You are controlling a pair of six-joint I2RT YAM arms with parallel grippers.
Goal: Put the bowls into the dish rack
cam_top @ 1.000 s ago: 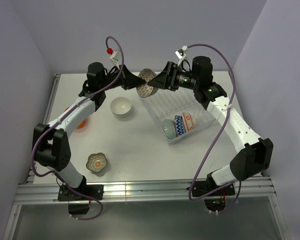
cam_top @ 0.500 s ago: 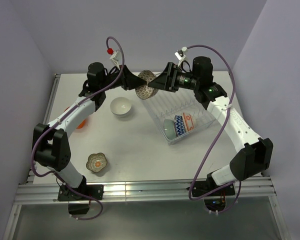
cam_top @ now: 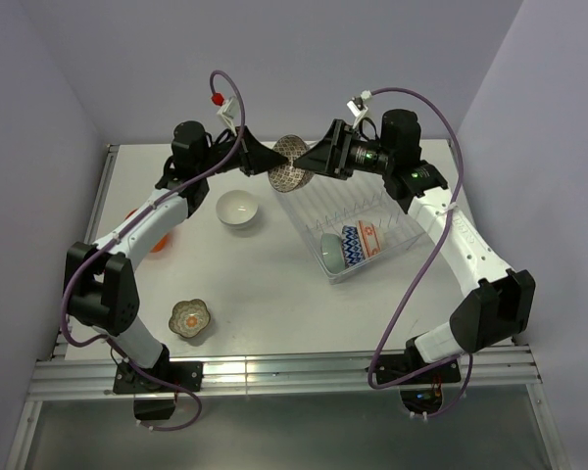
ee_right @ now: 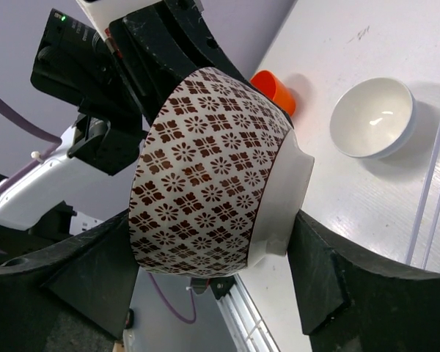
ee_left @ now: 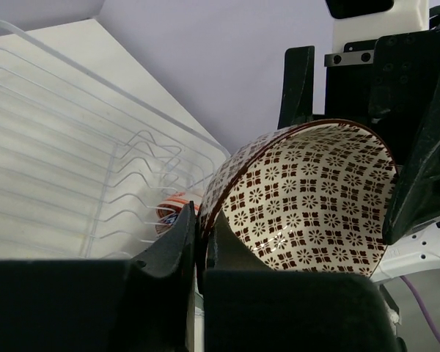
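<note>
At the left edge of the tabletop [cam_top: 274, 294], a plain orange-red bowl [cam_top: 155, 241] sits partly under the left arm. Nearer the front stands a scalloped olive flower-shaped bowl [cam_top: 190, 318]. A plain white bowl [cam_top: 237, 208] sits farther back, with open surface between them.

Left tool [ee_left: 199, 235]: pinching the rim of a red-brown patterned bowl [cam_top: 287, 164], held in the air over the far-left corner of the clear wire-like dish rack [cam_top: 314, 217].

Right tool [ee_right: 213, 231]: spanning that same bowl, fingers against rim and foot.

A pale teal bowl [cam_top: 330, 253], a blue-grey patterned bowl [cam_top: 351, 245] and an orange-white patterned bowl [cam_top: 370, 238] stand on edge at the rack's near end.

A small dark mark [ee_right: 363, 33] on the tabletop is illegible.
</note>
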